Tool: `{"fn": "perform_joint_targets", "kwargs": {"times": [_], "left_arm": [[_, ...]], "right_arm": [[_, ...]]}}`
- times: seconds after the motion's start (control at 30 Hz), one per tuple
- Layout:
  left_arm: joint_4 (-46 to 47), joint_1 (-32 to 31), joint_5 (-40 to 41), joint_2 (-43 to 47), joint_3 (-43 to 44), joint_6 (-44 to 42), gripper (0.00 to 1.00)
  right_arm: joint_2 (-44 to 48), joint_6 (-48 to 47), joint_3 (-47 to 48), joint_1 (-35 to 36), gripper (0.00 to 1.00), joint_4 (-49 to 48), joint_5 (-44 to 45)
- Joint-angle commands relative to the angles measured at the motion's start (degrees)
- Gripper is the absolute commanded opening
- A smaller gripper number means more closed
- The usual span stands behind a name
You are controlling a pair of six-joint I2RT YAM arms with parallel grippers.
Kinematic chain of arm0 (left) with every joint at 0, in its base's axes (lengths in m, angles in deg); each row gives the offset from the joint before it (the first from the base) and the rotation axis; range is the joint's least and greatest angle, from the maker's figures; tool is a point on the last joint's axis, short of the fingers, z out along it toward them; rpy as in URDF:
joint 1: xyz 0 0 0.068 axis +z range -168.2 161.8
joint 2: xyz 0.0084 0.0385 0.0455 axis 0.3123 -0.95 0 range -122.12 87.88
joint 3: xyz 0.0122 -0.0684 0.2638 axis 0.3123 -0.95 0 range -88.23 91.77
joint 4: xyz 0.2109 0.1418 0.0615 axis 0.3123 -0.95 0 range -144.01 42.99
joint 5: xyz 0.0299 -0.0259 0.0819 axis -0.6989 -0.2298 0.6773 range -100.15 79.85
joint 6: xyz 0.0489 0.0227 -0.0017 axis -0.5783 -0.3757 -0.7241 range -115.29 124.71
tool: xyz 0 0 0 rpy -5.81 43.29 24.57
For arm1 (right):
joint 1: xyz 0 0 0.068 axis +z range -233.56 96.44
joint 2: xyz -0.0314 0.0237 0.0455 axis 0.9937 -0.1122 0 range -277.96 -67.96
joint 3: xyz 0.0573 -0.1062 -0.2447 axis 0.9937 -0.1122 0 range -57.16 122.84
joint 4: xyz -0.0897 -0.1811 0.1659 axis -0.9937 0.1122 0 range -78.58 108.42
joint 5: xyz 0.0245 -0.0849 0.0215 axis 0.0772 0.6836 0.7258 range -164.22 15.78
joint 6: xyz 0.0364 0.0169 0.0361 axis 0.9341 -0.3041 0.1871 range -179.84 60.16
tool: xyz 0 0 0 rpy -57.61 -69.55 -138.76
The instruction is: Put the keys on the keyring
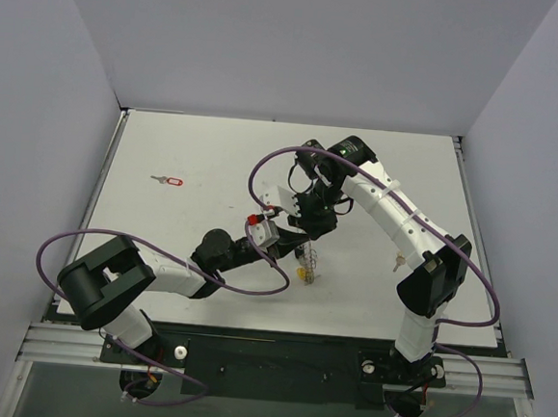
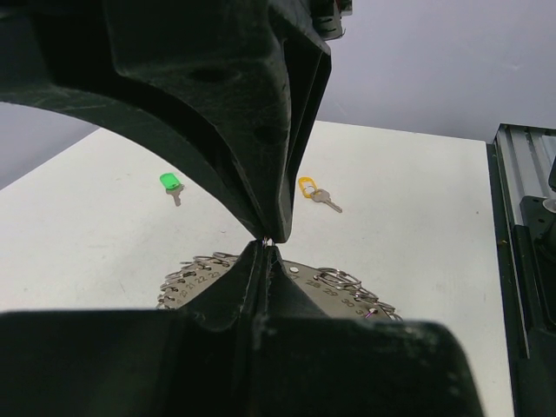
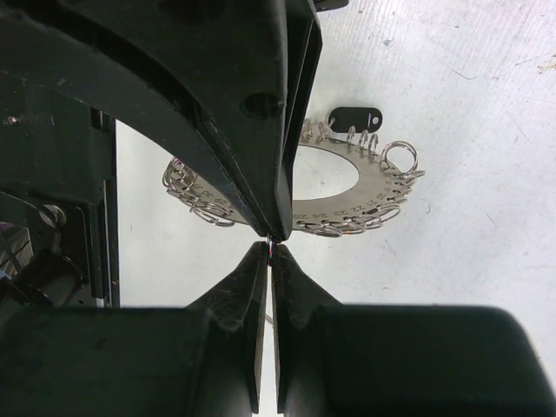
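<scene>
Much of the keyring point(image 2: 343, 280) hidden behind the left gripper point(image 2: 267, 241).

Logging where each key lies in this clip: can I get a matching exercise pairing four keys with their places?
Things:
1 red key
2 green key
3 yellow-orange key
4 dark tag

Places:
A beside the keyring's looped rim, right wrist view
B alone, far left in the top view
C left wrist view, left of the middle
D left wrist view, right of the middle

Pairs: 1-B, 2-C, 3-D, 4-A
</scene>
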Motion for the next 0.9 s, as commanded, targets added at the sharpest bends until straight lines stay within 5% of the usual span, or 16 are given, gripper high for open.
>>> {"fn": "perform_joint_targets", "kwargs": {"times": [0.0,0.13,0.4,0.53,0.87], "left_arm": [[8.4,0.3,-0.8,0.2,1.8,2.5,0.0],[9.7,0.3,0.9,1.0,0.8,4.7,0.0],[12.2,0.8,4.7,3.8,-4.2,8.5,0.0],[14.2,0.9,6.1,5.3,-5.8,10.3,0.0],[13.7,1.9,2.8,10.5,-6.4,15.3,0.0]], "right_arm": [[1.3,-1.1,-0.2,0.2,0.0,13.5,-1.4],[1.4,0.0,0.2,-0.6,0.02,13.1,-3.1],[4.7,-4.8,0.3,-7.8,0.37,15.1,-11.0],[9.4,-11.1,-9.2,-9.7,0.49,10.9,-15.0],[12.8,-17.4,-19.4,-11.5,0.5,-2.3,-19.6]]}}
